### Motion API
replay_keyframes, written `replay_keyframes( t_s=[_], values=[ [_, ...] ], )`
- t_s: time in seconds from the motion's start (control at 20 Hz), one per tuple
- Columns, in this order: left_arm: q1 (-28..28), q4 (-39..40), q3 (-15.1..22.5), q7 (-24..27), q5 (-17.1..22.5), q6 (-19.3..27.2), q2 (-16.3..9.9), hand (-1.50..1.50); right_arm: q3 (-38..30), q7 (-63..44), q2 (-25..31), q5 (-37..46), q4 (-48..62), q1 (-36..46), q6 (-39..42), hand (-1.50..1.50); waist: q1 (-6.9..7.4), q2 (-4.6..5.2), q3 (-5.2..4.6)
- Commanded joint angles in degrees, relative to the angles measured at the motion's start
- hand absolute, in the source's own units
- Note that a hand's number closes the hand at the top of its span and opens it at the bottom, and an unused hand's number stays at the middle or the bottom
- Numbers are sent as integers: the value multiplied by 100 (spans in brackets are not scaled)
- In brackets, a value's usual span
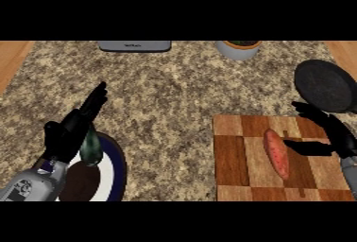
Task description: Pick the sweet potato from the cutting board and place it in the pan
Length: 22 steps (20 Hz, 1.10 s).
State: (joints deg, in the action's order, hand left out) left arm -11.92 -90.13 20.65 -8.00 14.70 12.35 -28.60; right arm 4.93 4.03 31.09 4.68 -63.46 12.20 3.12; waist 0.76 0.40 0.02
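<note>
An orange-red sweet potato (276, 153) lies lengthwise on the checkered wooden cutting board (233, 165) at the lower right. The dark round pan (323, 85) sits beyond the board at the right edge. My right hand (329, 137) hovers over the board's right side, just right of the sweet potato, open with the thumb pointing toward it and not touching it. At the lower left my left hand (73, 128) rests open, fingers pointing up and away, holding nothing.
A white plate with a dark blue rim (118, 168) lies under my left forearm, bearing a dark green vegetable (89, 147) and a brown patch. A grey appliance (134, 45) and a white pot (239, 49) stand at the counter's far edge.
</note>
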Motion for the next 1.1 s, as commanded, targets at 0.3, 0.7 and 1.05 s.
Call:
replay_keyframes(
  t_s=[0.3,0.7,1.05],
  values=[
    [300,25,-173,173,-53,-336,-15,0,783,-976,966,1007,53,799,1366,-150,17,-39,-9],
    [-109,388,-155,140,-202,-306,239,0,1844,-2950,523,1069,61,2095,3611,-150,102,-7,-20],
    [364,-143,-368,15,-140,-474,65,0,1739,-4082,-115,578,539,2651,4908,-150,49,-38,-6]
  ],
)
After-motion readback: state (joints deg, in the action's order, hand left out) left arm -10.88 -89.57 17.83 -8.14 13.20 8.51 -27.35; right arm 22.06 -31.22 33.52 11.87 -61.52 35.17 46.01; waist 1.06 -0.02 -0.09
